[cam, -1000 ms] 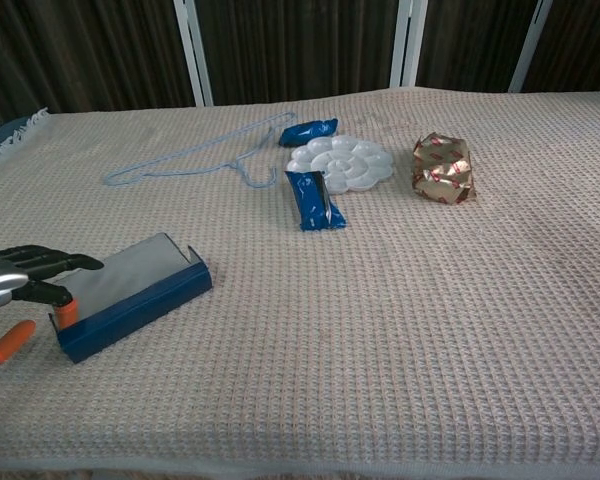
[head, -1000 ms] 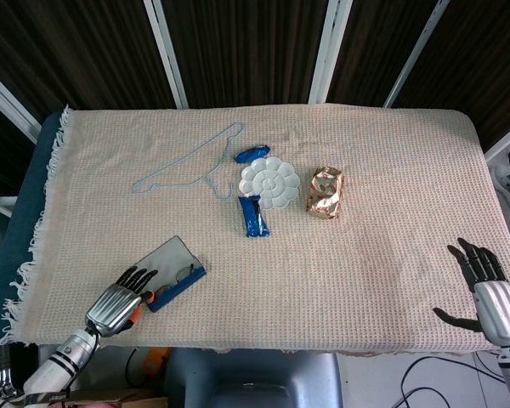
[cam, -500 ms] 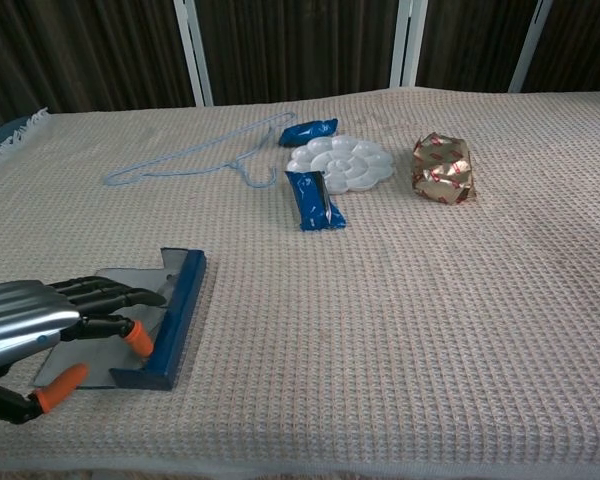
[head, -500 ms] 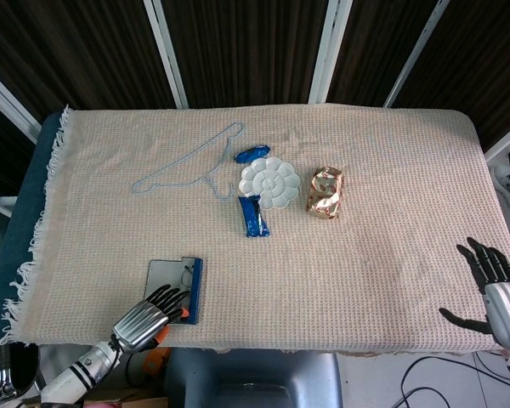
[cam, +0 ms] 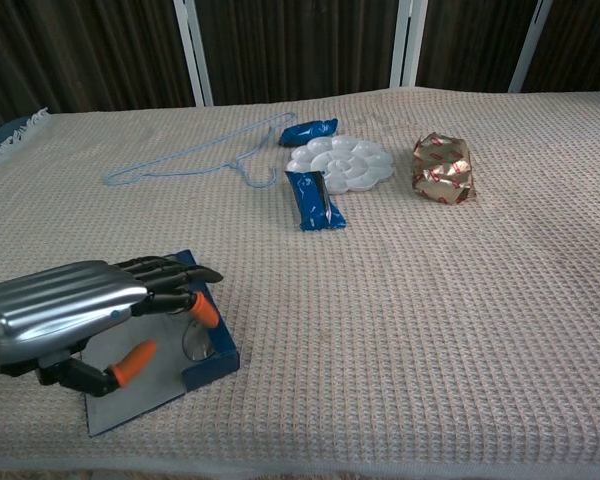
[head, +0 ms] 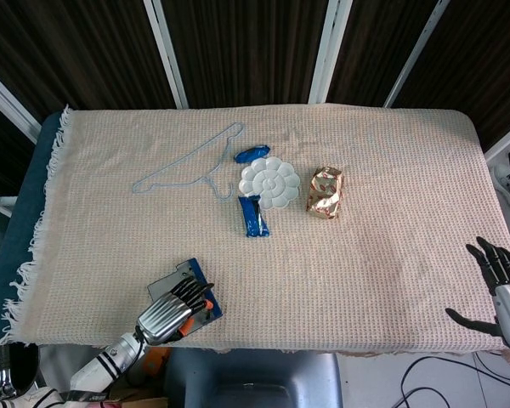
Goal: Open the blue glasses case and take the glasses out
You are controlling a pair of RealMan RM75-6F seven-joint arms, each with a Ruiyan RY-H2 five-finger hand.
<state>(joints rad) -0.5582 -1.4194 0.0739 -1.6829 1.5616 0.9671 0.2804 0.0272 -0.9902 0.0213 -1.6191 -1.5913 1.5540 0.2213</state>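
Observation:
The blue glasses case (head: 201,297) (cam: 212,343) lies open at the table's front left edge, its grey lid (cam: 132,392) flat toward the left. A clear lens of the glasses (cam: 193,343) shows faintly inside the case. My left hand (head: 172,314) (cam: 72,312) lies over the case, fingers stretched across it and the thumb at the lid. My right hand (head: 506,289) hangs off the table's front right corner with its fingers spread and nothing in it; the chest view does not show it.
A light blue wire hanger (head: 191,166) lies at the back left. Near the middle sit a white flower-shaped palette (head: 270,180), two blue packets (head: 253,215) (head: 253,154) and a gold foil parcel (head: 326,192). A beige woven cloth (head: 391,238) covers the table.
My left hand has slid right along the front edge, and the open case has swung round with it. My right hand has risen slightly.

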